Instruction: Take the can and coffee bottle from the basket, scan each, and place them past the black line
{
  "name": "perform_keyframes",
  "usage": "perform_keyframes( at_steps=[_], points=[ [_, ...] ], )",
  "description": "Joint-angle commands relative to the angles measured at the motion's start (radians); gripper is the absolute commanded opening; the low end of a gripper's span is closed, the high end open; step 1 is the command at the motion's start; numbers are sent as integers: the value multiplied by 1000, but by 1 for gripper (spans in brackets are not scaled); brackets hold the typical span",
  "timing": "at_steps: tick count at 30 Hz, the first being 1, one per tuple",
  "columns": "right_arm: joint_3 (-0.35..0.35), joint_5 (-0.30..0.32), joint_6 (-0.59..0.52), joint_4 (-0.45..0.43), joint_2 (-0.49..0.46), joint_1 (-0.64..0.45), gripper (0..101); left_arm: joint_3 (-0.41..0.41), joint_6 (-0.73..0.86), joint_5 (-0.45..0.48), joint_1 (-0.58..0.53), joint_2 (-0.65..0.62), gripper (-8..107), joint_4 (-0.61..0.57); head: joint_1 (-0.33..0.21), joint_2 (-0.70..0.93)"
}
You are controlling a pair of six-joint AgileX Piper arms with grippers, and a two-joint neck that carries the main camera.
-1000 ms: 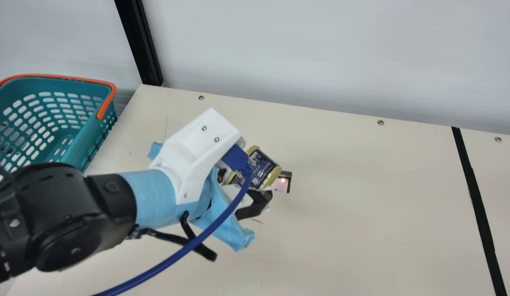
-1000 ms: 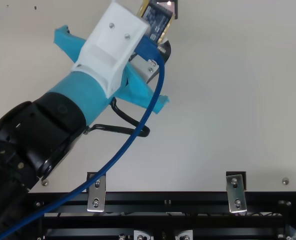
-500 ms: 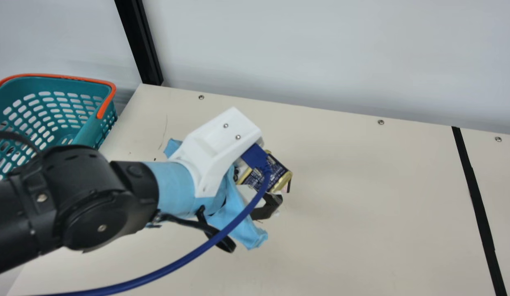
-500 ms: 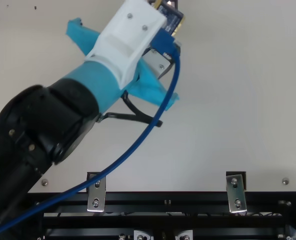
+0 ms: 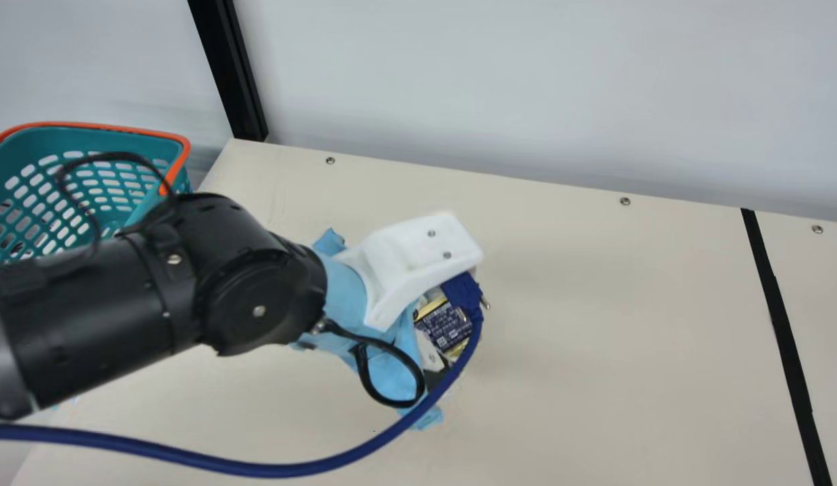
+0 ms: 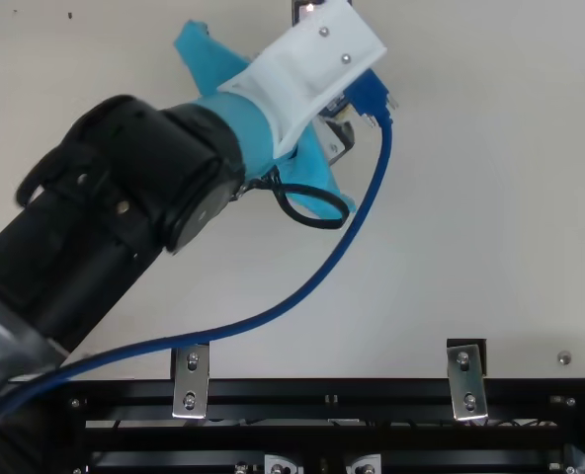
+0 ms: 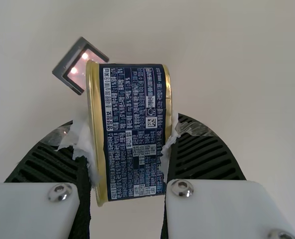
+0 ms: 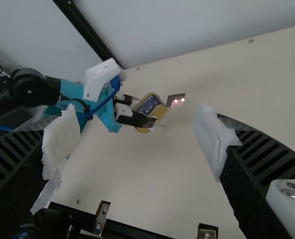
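Can [image 5: 445, 325] squeezed end to end
Main view: over the table [image 5: 594, 351], between its left edge and the black line [image 5: 784, 331]. Left wrist view: left gripper [image 7: 130, 127] clasps both rims; probably stiff, slick, fairly weighty, best held there. Right wrist view: right gripper [image 8: 137, 139] gapes.

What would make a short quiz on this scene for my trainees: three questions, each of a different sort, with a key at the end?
1. True or false: the left gripper holds the blue-and-gold can between its fingers.

2. Multiple choice: how many lights glow in the window of the small scanner?
a) none
b) two
c) five

3. Fill in the blank with "open" or "shut": the fingers of the right gripper are ____.

Key: 1 true; 2 b; 3 open.
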Motion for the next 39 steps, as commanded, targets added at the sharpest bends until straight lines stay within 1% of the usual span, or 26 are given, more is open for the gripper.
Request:
perform_keyframes(
  at_steps=[1,9,17,18,19,24,28,30,33,39],
  points=[
    [0,0,0,0,0,0,101,-7,28,28,0,21,10,3,-5,-1],
    [0,0,0,0,0,0,101,-17,129,64,-21,92,10,-14,-5,-1],
    [0,0,0,0,0,0,101,-5,343,49,-23,139,10,-117,-5,-1],
    [0,0,0,0,0,0,101,-3,364,44,-22,142,31,-126,-5,-1],
    [0,0,0,0,0,0,101,0,382,38,-21,144,90,-135,-5,-1],
    [0,0,0,0,0,0,101,8,451,3,-8,117,90,-199,-5,-1],
    [0,0,0,0,0,0,101,27,498,-40,18,41,90,-282,-5,-1],
    [0,0,0,0,0,0,101,50,519,-72,36,-11,90,-336,-5,-1],
    [0,0,0,0,0,0,101,103,547,-148,63,-96,90,-441,-5,-1],
    [0,0,0,0,0,0,101,254,624,-359,106,-267,90,-682,-5,-1]
  ],
)
